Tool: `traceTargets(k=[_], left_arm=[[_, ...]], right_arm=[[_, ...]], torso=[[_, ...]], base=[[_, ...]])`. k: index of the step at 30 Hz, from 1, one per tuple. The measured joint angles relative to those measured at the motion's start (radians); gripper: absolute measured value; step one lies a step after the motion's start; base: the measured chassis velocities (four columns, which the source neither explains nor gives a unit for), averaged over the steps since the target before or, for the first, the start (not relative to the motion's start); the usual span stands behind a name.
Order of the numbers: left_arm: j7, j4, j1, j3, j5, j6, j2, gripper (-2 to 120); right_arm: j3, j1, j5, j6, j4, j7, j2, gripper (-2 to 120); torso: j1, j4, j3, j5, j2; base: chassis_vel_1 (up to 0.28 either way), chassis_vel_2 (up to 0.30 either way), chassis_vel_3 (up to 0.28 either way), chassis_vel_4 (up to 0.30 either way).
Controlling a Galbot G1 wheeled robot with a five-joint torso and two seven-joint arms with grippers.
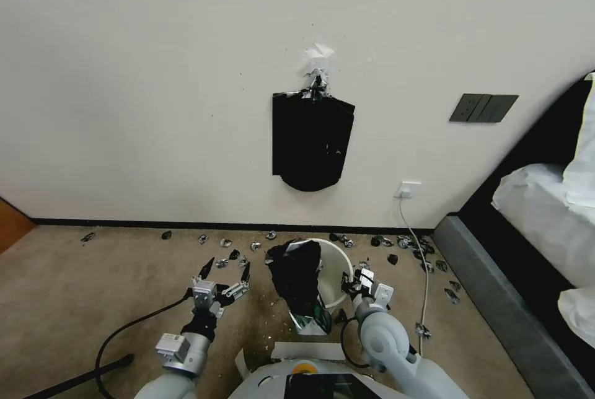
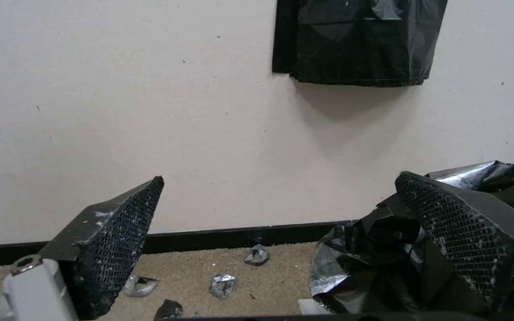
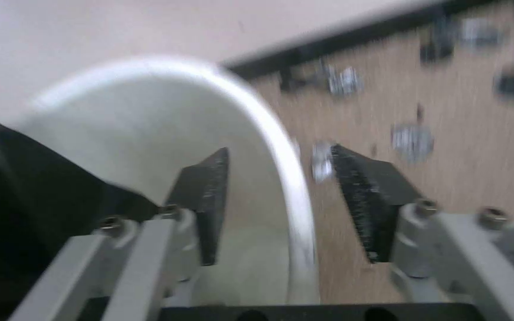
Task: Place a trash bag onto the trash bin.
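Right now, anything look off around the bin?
Yes. The trash bag is bunched over the left side of the bin, not spread around its rim. Black plastic scraps litter the carpet along the wall. The wall is torn above the hanging bag pack.

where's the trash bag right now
In the head view the trash bag is draped over the left side of the trash bin's rim, hanging down its outside, between the open left gripper and the open right gripper.
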Motion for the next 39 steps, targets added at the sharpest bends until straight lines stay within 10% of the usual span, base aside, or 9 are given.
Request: traceTargets(k=[10,18,23,39], left_arm=[[-0.05,-0.022,0.007,0.064,-0.005,0.07,-0.006,100],[-0.15,-0.052,-0.011,0.182,-0.101,0.212,-0.003,100],[-0.184,-0.055,-0.043,0.201,-0.14,0.252,-0.003,100],[-0.265,0.025,-0.2,0.309,-0.184,0.343,0.001,100]], right_arm=[[0.044,0.09,0.019,-0.003,0.137,-0.252,-0.207,86],[-0.073,0.434,0.451,-0.289,0.069,-0.272,-0.27,100],[-0.137,0.492,0.495,-0.368,0.027,-0.264,-0.271,100],[-0.247,0.563,0.491,-0.392,-0.054,-0.235,-0.242,48]], torso=[[0.0,0.0,0.0,0.0,0.0],[0.0,0.0005,0.0,0.0,0.0],[0.0,0.0,0.0,-0.0001,0.0],[0.0,0.0,0.0,-0.0002,0.0]], base=[[0.0,0.0,0.0,0.0],[0.0,0.0,0.0,0.0],[0.0,0.0,0.0,0.0],[0.0,0.0,0.0,0.0]])
